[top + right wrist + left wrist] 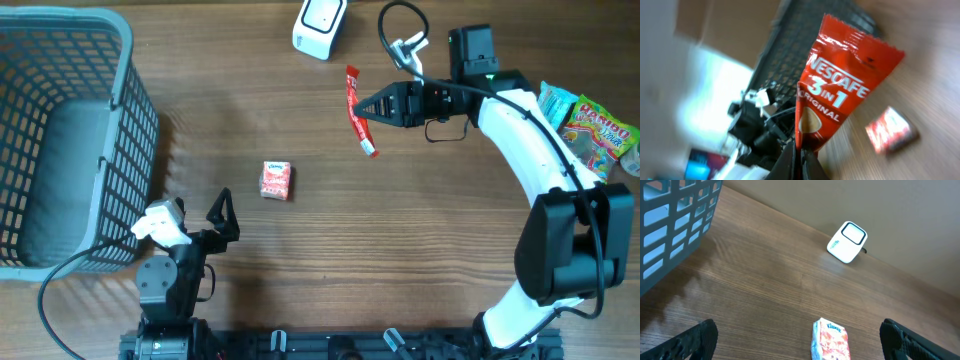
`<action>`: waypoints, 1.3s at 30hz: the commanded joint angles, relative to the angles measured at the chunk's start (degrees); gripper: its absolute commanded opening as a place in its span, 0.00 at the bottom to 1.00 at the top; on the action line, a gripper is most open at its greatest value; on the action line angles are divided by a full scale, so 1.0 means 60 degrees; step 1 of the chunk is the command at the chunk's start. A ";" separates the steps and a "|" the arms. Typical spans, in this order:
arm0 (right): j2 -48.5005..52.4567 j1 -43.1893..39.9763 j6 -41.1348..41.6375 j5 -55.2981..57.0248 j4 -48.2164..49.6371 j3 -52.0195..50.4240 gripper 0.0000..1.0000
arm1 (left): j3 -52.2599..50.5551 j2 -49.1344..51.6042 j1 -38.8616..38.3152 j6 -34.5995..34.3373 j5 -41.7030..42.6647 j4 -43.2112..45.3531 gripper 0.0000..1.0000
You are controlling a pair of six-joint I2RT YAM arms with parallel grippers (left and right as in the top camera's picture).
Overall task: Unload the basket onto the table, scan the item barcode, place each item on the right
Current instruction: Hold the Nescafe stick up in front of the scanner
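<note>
A red Nescafe 3-in-1 sachet (357, 110) (840, 85) hangs in my right gripper (364, 108) (799, 159), which is shut on its middle and holds it above the table. The white barcode scanner (319, 26) (847, 242) stands at the table's far edge, just left of the sachet. My left gripper (222, 212) (799, 342) rests open near the front left. A small Kleenex tissue pack (277, 181) (830, 341) lies on the wood beyond its spread fingers (695, 341).
A grey plastic basket (60, 140) (675, 220) fills the left side of the table. Colourful snack packets (590, 125) lie at the right edge behind the right arm. A black cable (398, 25) loops beside the scanner.
</note>
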 commanded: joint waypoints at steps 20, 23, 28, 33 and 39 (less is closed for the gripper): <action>-0.0058 0.3519 -0.2018 0.4022 1.0877 0.0098 0.04 | -0.0051 -0.0044 0.0076 -0.0160 0.0117 -0.0015 1.00; -0.0047 0.3501 0.2510 0.7992 0.8612 0.0098 0.04 | -0.0051 -0.0044 0.0076 -0.0160 0.0117 -0.0015 1.00; 0.0776 0.3526 0.4663 1.1712 0.8211 0.0098 0.04 | -0.0051 -0.0044 0.0076 -0.0160 0.0117 -0.0015 1.00; 0.3045 0.3169 0.7169 1.2346 0.9471 0.1672 0.05 | -0.0051 -0.0044 0.0076 -0.0160 0.0117 -0.0015 1.00; 0.6211 0.2812 0.8881 1.2754 0.7665 0.6648 0.05 | -0.0051 -0.0044 0.0076 -0.0160 0.0117 -0.0015 1.00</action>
